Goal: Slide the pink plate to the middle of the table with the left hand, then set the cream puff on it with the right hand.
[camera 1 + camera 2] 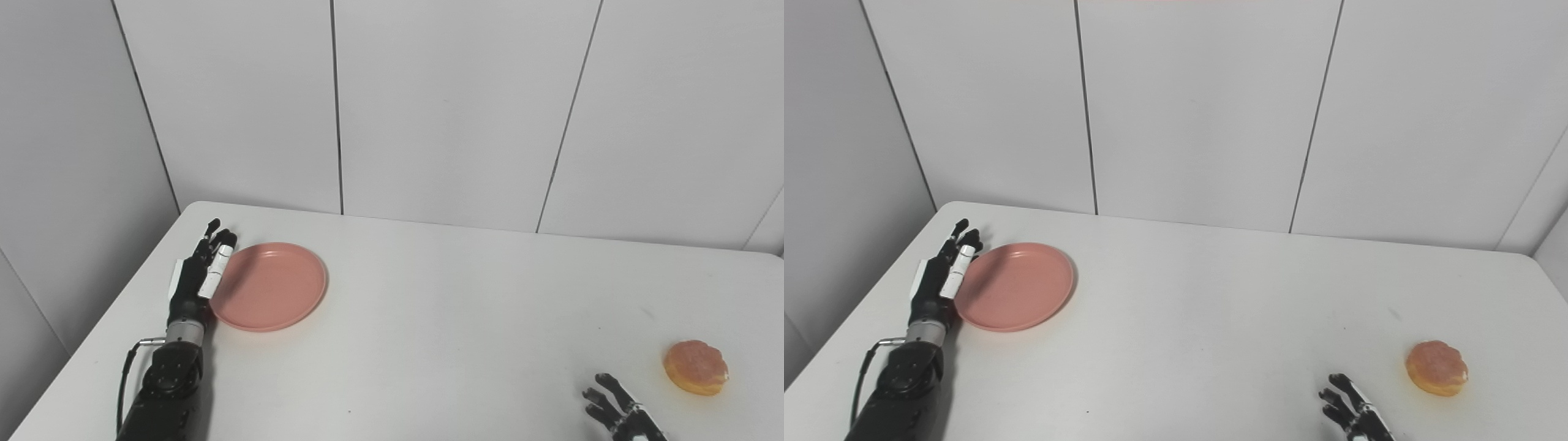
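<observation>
The pink plate (269, 286) lies empty on the white table (441, 306) at the far left. My left hand (201, 272) is open, fingers straight and pointing away, its side against the plate's left rim. The cream puff (696, 367), round and golden, lies at the near right of the table. My right hand (618, 411) is open and empty at the bottom edge, a little to the left of the puff and apart from it; only its fingers show. The plate (1015, 286), the puff (1437, 367) and both hands also show in the right eye view.
White panelled walls (429, 110) stand close behind the table and along its left side. The table's left edge (98, 331) runs just beside my left arm.
</observation>
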Controlling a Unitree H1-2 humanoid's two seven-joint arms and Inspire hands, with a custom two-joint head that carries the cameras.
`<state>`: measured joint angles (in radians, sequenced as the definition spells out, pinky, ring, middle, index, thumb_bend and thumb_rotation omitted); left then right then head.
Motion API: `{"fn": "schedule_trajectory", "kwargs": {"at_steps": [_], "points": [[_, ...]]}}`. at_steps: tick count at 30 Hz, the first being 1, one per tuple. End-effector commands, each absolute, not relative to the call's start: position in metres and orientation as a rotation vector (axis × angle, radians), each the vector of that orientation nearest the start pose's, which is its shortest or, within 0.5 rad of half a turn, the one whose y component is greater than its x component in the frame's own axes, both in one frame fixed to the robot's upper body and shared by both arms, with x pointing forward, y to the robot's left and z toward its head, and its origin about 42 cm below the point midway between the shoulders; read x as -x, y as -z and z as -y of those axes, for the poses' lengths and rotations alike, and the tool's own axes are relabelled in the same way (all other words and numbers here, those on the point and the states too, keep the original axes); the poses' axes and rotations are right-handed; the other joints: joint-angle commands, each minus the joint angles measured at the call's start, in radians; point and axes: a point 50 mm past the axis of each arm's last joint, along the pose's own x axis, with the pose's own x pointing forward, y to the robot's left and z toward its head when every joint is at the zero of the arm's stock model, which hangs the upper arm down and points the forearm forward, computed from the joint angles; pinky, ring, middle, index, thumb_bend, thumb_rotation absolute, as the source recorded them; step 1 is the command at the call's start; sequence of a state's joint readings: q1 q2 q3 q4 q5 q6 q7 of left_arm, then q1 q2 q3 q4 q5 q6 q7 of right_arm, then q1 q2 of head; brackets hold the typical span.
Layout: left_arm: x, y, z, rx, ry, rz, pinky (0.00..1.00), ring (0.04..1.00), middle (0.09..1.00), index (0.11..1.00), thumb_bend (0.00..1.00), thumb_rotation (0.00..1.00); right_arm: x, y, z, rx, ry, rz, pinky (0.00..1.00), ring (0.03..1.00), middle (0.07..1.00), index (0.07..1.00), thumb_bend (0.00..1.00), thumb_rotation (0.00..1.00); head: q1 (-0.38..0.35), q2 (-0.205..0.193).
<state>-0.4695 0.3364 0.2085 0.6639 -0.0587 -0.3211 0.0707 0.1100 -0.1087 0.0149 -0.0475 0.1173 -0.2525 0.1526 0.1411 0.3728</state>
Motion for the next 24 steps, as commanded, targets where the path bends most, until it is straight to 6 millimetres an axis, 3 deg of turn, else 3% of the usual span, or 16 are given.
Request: {"fn": "schedule_trajectory", "kwargs": {"at_steps": [1,7,18,24], "points": [[-0.411,-0.128,-0.377,-0.197,-0.272,0.161,0.82,0.841,0.892,0.895,0.73,0.79,-0.238,-0.067,0.237,0.001,-0.152,0.017,0.85,0.848,0.914,0.817,0.74,0.92,-0.001,0.003],[-0.409,-0.123,-0.369,-0.182,-0.249,0.145,0.82,0.856,0.897,0.906,0.81,0.78,-0.237,-0.068,0.237,-0.011,-0.153,0.008,0.86,0.857,0.918,0.820,0.76,0.90,-0.003,0.006],[-0.407,-0.121,-0.344,-0.155,-0.202,0.131,0.80,0.852,0.900,0.910,0.79,0.79,-0.238,-0.067,0.236,-0.006,-0.160,0.014,0.85,0.850,0.921,0.820,0.76,0.90,-0.007,0.006],[-0.412,-0.127,-0.320,-0.123,-0.168,0.136,0.80,0.849,0.901,0.921,0.81,0.82,-0.238,-0.067,0.234,-0.006,-0.164,0.010,0.87,0.859,0.926,0.824,0.75,0.89,-0.011,0.008]]}}
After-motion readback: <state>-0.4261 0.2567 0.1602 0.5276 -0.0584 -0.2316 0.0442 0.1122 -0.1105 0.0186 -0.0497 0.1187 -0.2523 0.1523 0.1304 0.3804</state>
